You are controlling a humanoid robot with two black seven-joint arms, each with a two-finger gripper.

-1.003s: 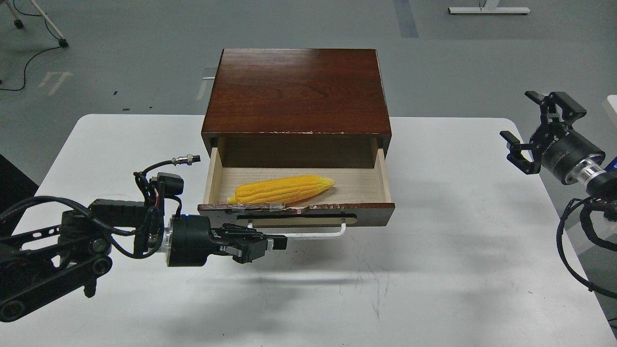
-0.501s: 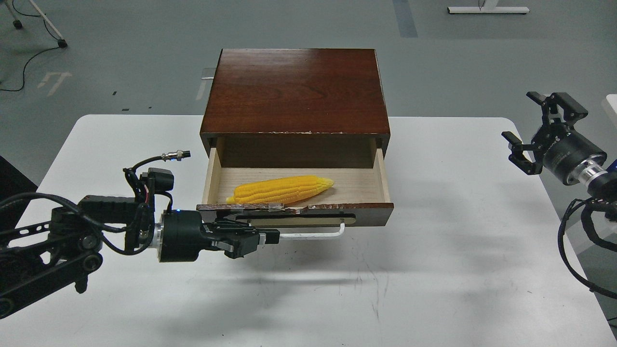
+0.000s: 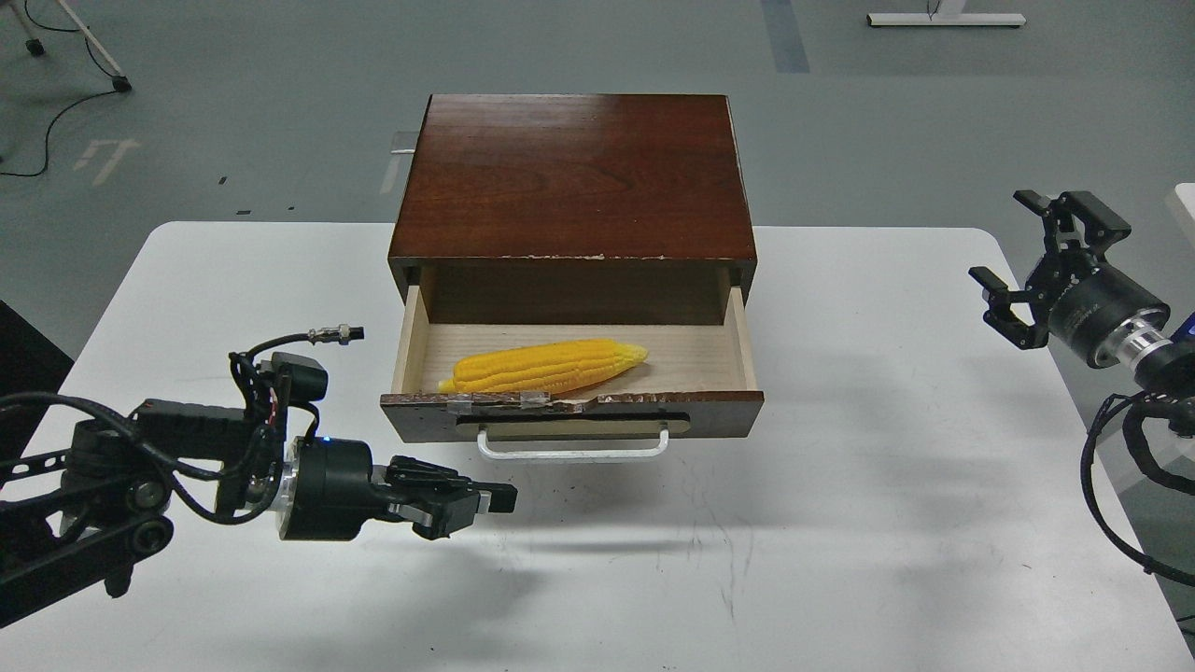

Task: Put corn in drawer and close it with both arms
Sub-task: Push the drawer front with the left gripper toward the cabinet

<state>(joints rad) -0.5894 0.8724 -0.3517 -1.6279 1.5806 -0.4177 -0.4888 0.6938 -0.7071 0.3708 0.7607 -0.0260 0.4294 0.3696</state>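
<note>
A: Where did we find the corn (image 3: 546, 366)?

B: It lay on its side on the pale wood floor of the open drawer (image 3: 571, 417), near the front, with its pointed end toward the right. The drawer was pulled out from the dark wooden cabinet (image 3: 574, 177), and its chipped, taped top edge sat just in front of the corn.

A: And the handle?

B: The white bar handle (image 3: 572, 448) hung across the drawer front, and we saw nothing touching it.

A: How did our 2 arms stand?

B: Our left gripper (image 3: 499, 498) hovered low over the white table (image 3: 840, 523), below and left of the handle, apart from the drawer. Its fingers pointed right and lay close together. They held nothing, but we could not tell whether they were fully closed.

A: The right one?

B: Our right gripper (image 3: 1027, 257) hung beyond the table's right edge, well apart from the drawer. Its 2 fingers were spread wide and empty.

A: So the corn was inside?

B: Yes, inside, with the drawer not yet pushed in.
</note>
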